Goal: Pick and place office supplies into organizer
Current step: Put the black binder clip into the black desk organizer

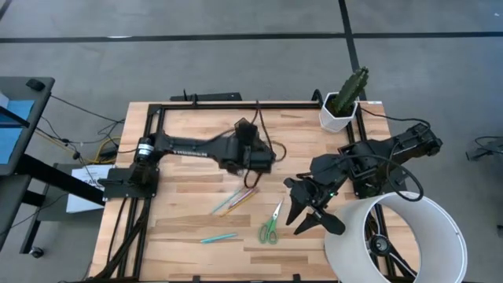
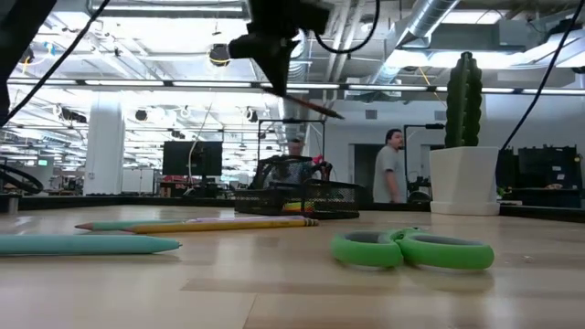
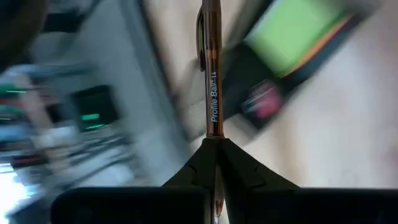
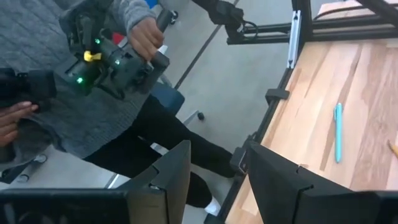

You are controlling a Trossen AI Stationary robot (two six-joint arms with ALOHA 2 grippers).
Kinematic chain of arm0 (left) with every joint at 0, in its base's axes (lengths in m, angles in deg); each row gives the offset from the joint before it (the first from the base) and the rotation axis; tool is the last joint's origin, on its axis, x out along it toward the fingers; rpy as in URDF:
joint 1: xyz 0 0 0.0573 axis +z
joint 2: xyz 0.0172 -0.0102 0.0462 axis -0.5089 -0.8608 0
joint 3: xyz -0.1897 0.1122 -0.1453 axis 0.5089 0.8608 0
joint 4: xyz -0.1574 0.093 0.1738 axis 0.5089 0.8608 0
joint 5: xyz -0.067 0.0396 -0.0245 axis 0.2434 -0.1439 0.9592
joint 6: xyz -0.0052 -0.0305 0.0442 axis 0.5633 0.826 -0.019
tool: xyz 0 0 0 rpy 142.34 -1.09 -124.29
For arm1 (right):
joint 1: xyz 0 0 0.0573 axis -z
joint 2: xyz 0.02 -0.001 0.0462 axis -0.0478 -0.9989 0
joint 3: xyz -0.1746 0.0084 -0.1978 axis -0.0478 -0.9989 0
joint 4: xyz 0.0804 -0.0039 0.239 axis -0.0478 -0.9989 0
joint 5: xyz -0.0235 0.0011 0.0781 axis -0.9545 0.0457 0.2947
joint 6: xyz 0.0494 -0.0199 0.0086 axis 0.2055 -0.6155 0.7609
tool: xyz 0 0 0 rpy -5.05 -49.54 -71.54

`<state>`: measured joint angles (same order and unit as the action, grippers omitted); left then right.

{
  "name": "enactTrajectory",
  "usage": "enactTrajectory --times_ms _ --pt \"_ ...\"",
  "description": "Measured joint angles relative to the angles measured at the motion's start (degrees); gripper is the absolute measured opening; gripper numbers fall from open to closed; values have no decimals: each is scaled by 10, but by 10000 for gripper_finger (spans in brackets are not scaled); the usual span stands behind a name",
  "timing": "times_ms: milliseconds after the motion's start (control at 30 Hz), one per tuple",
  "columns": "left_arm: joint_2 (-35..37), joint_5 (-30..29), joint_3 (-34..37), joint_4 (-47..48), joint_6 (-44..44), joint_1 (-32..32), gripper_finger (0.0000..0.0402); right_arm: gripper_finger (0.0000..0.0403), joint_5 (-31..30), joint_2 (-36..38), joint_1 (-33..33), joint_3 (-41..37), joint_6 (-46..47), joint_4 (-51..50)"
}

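Observation:
My left gripper [image 2: 274,71] hangs above the black organizer [image 2: 294,196] and is shut on a dark copper-coloured pen [image 3: 213,74]. In the left wrist view the organizer's tray holds the lime-green sticky note pad [image 3: 292,31] and the pink-red block [image 3: 264,102]. The green-handled scissors [image 1: 271,224] lie flat on the table in front of my right gripper [image 1: 302,220], which is open and empty. Yellow and pink pencils [image 1: 236,200] and a teal pen [image 1: 218,237] lie flat on the wood. My left gripper pinches the pen's barrel [image 3: 214,127] between its two fingertips, at the end away from the clip [image 3: 202,31]. The pen lies across the fingers and sticks out to the side of them. It is lifted clear, slanting down over the organizer [image 2: 315,105].
A white pot with a cactus [image 1: 342,110] stands at the far right. A large white cylinder [image 1: 393,240] stands at the near right, beside my right arm. A person holding a controller [image 4: 112,62] stands beyond the table's edge. Bare wood lies at the near left.

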<state>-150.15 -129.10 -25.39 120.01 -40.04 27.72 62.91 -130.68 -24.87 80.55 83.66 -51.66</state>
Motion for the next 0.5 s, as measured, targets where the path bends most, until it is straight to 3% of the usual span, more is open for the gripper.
enactTrajectory --times_ms 200,500 --pt "-3 -25 -3 2 -169 66 1 148 0 0 0 0 9 14" --pt "-6 -12 -3 -5 -324 128 1 150 -2 0 5 0 10 23"
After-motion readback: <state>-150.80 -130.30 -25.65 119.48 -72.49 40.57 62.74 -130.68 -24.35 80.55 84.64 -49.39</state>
